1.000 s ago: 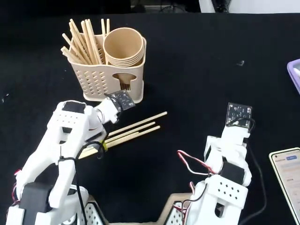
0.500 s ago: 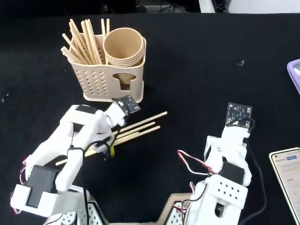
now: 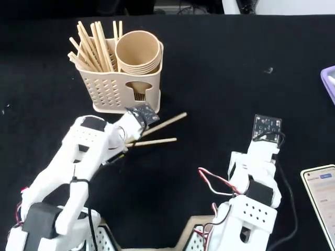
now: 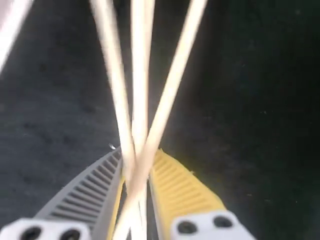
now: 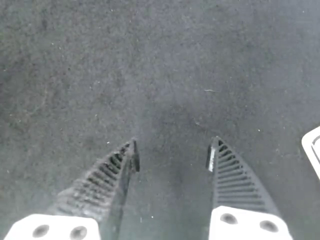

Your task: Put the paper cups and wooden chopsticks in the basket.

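The beige slotted basket point(image 3: 123, 86) stands at the back left, with several wooden chopsticks point(image 3: 94, 47) in one compartment and stacked paper cups point(image 3: 138, 50) in the other. My left gripper point(image 4: 136, 159) is shut on a few chopsticks point(image 4: 140, 80), which cross between its grey and yellow fingers. From above, that gripper point(image 3: 124, 145) sits just in front of the basket, and the held chopsticks point(image 3: 162, 123) splay out to the right. My right gripper point(image 5: 172, 150) is open over bare black cloth, with its arm point(image 3: 256, 178) at the front right.
A phone point(image 3: 320, 194) lies at the right edge of the black table point(image 3: 225, 68). A purple object point(image 3: 329, 81) pokes in farther back on the right. Red wires point(image 3: 212, 183) loop beside the right arm.
My left gripper has closed on the chopsticks almost in place. The bundle that lay parallel on the table is now splayed and raised at its far end. The right arm has not moved.
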Controlling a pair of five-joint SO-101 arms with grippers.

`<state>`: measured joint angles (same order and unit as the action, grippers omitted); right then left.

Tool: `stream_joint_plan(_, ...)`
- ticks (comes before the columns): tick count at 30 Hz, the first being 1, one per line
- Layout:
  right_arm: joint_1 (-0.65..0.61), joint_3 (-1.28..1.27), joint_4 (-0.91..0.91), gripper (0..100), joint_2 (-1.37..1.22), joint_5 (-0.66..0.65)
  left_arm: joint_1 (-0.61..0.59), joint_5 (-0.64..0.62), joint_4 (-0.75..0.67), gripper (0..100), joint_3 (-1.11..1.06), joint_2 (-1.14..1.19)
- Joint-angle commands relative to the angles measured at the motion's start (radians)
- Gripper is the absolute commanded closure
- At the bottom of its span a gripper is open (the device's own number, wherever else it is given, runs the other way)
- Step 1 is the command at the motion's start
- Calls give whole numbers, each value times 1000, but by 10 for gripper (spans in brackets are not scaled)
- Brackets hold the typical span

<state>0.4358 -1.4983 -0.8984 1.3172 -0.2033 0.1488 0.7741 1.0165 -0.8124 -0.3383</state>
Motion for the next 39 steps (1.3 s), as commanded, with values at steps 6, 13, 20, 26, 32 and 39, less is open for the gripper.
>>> stream_joint_plan(6, 6, 2, 20, 770, 21, 0, 4, -11, -66, 955, -10, 94)
stream_joint_plan(13, 6, 2, 20, 770, 21, 0, 4, -11, -61, 817, -8, 152)
stream_joint_plan(20, 6, 1, 20, 770, 21, 0, -8, -9, -57, 805, 42, 152)
stream_joint_plan(26, 6, 1, 20, 770, 21, 0, -7, -6, 11, 805, 99, 152)
stream_joint_plan(32, 6, 1, 20, 770, 21, 0, -33, -5, 44, 892, 122, 161)
stream_joint_plan(39, 6, 1, 20, 770, 21, 0, -30, -5, 54, 971, 120, 160)
